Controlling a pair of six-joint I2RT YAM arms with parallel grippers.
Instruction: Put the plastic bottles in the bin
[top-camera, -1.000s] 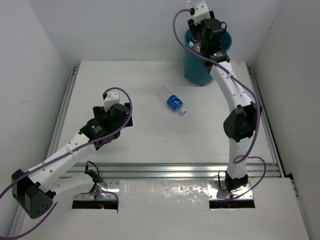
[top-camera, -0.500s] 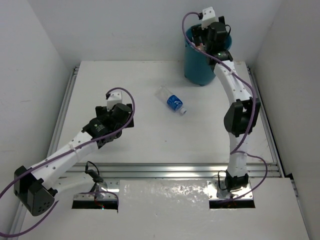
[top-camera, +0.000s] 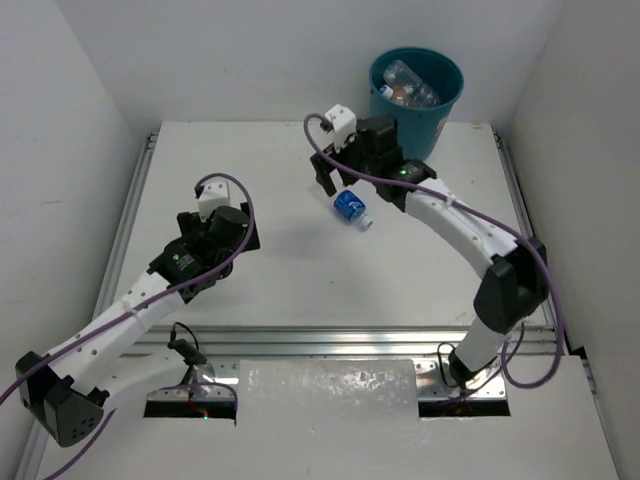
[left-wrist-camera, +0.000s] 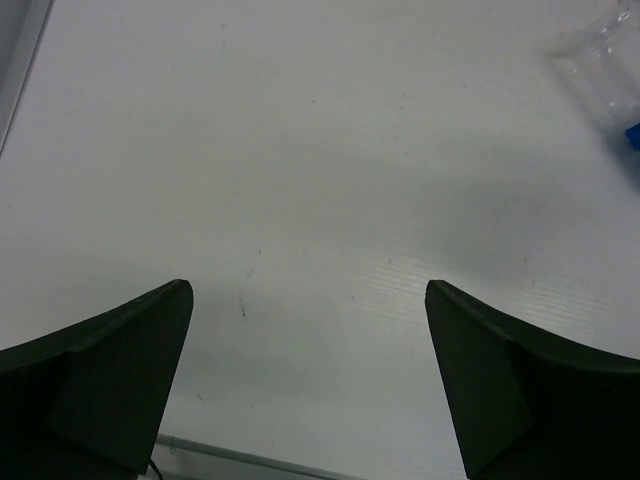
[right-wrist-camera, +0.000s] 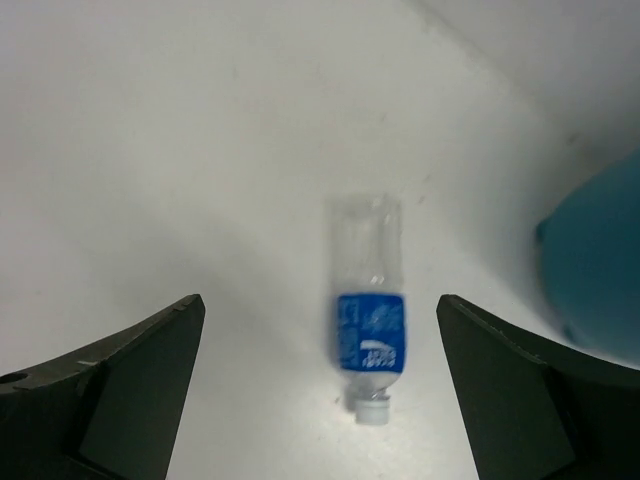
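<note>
the right tool (right-wrist-camera: 318, 302) hovers wide open and empty above the blue-labelled bottle (right-wrist-camera: 368, 300), lying on the worktop (top-camera: 280, 280) near the bin (top-camera: 440, 118). it should centre over the body, then descend and close across its width. the left tool (left-wrist-camera: 310, 290) gapes empty.

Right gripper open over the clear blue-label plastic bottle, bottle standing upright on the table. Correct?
Not upright. The clear plastic bottle with the blue label lies on its side on the white table, as the right wrist view shows. The rest holds: the right gripper is open over it.
</note>
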